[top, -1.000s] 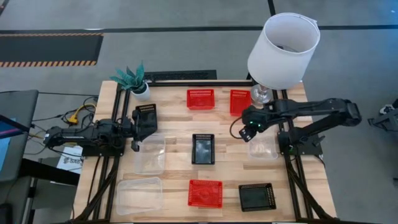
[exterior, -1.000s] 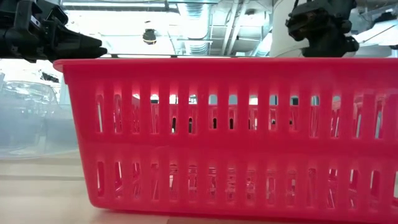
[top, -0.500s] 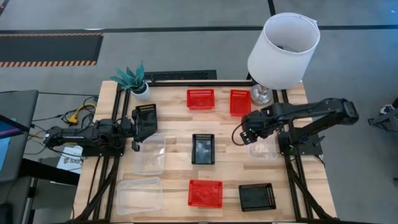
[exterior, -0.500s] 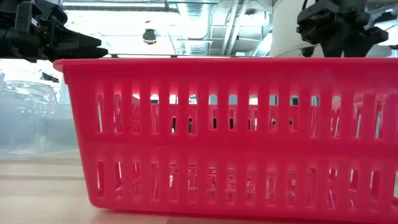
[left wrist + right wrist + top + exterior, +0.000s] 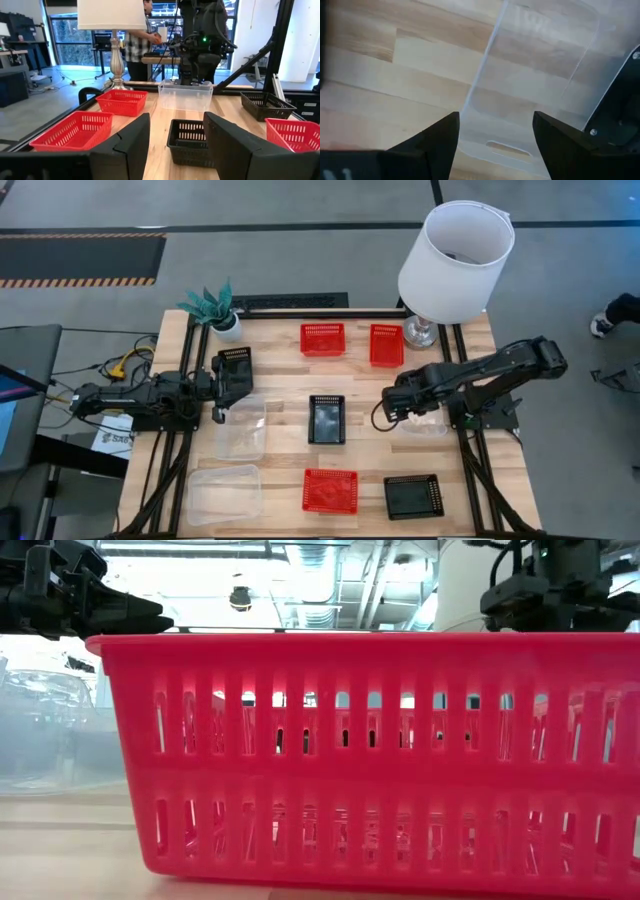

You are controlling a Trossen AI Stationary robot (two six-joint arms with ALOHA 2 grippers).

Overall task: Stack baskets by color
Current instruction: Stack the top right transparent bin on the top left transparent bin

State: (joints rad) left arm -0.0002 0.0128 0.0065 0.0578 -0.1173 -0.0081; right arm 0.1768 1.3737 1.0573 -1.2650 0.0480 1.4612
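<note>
Baskets spread over the wooden table (image 5: 280, 375), red, black and clear.
Left gripper (image 5: 222, 383) gapes empty beside a black basket (image 5: 237, 365); right gripper (image 5: 495, 145), wide open, hovers empty over a clear basket (image 5: 535, 85), which the low view hides behind a red basket (image 5: 370, 755).

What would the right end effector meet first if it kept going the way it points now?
Most likely the clear basket on the table's right side: the right end effector points down at its near rim with open fingers. How far above it the fingers are is hard to judge.
</note>
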